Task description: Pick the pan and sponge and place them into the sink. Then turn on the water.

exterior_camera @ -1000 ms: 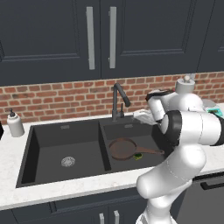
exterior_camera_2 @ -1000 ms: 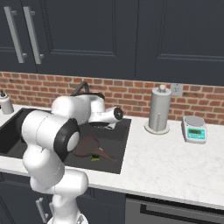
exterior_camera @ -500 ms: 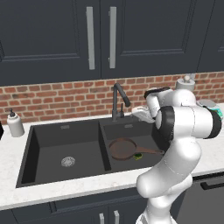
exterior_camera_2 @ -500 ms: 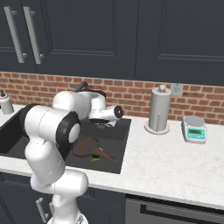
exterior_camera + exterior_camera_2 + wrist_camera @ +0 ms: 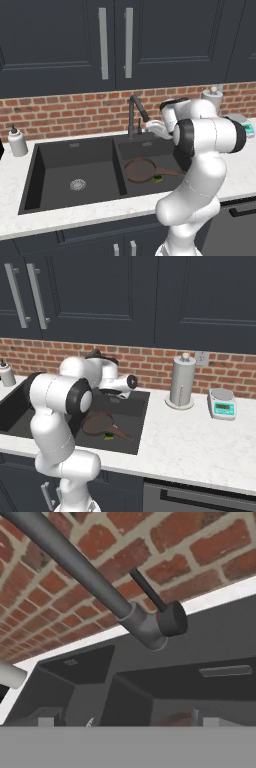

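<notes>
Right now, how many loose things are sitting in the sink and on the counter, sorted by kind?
Pans: 1, the pan in the sink's right basin
Sponges: 1, the sponge beside the pan
Soap bottles: 1, the soap bottle left of the sink
Paper towel holders: 1, the paper towel holder
Kitchen scales: 1, the scale
Total: 5

The sink is showing a matte black finish, with a shiny silver metal drain in its left basin. The pan is looking like dull dark brown metal, smooth. The sponge is showing a soft yellow body under a rougher green top. The faucet is looking smooth, satin dark grey. The tabletop is gleaming like polished white stone, and the brick wall is appearing rough and matte.
</notes>
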